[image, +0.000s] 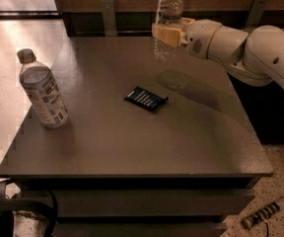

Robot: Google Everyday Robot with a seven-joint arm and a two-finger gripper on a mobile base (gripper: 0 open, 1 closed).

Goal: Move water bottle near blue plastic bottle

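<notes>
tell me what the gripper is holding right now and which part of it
The gripper holds the water bottle upright over the far side of the table. Its jaws are closed around the middle of the bottle, below the label band.

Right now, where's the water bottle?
The water bottle is top centre in camera view, gripped in the claw above the table's far side; the blue plastic bottle stands far left.

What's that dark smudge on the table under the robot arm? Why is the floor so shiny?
Camera view: the smudge is a shadow on the table, cast by the arm and the gripper holding the water bottle in the air near the far edge. Camera view, upper left: bright light glares off the floor.
</notes>
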